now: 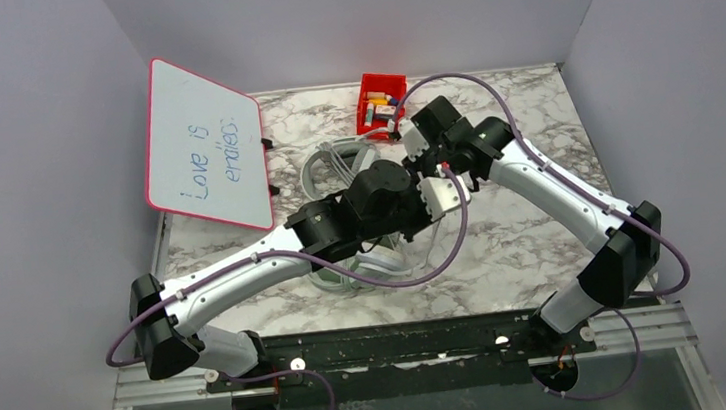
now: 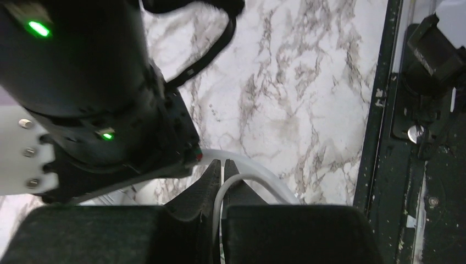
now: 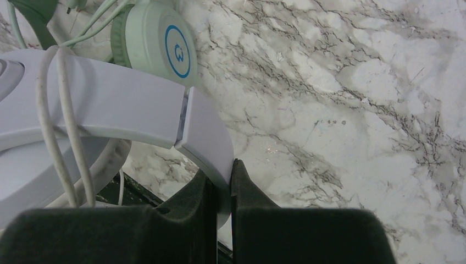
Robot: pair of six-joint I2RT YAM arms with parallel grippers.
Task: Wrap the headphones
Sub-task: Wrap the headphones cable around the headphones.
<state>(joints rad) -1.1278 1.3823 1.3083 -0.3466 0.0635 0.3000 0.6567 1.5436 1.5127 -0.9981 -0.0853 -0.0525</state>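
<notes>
right wrist: r gripper [image 3: 221, 171] pinches headset [image 3: 99, 104]

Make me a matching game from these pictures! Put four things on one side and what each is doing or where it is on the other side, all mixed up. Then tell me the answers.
Things:
1. left gripper
2. right gripper
3. red bin
4. whiteboard

Places and states:
A. sits at the back of the table
B. shut and empty
C. stands at the left, with blue writing on it
D. shut on the grey-white headset's headband

Pairs: 1-B, 2-D, 3-A, 4-C
</notes>
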